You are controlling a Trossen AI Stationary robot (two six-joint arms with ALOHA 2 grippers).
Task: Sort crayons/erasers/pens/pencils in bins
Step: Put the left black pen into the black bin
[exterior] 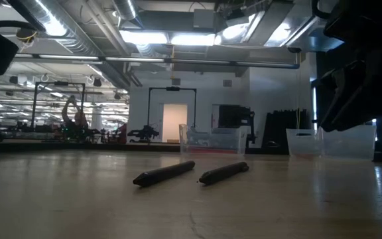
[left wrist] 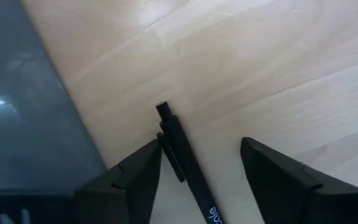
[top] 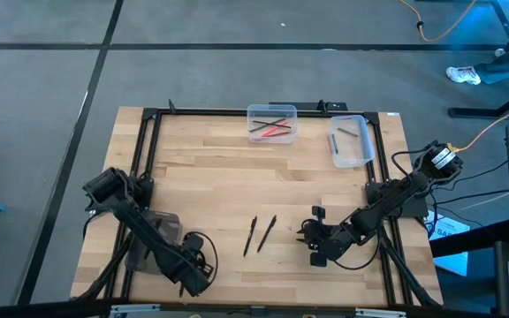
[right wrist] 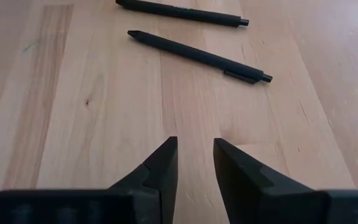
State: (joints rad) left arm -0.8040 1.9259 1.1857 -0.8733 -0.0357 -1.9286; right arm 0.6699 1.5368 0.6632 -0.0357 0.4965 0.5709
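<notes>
My left hand (left wrist: 197,180), fingers apart, straddles a slim black plastic pen (left wrist: 182,158) lying on the pale wooden desk (left wrist: 260,62) lengthwise between them, beside the smoky grey bin (left wrist: 17,99)

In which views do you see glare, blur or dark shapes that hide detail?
Low view: bright ceiling lights glare, and the two pens on the table look soft and dark; a black arm silhouette fills the upper right. Left wrist view: pale sheen on the wood beside the grey bin. Right wrist view: even light, pens sharp.
</notes>
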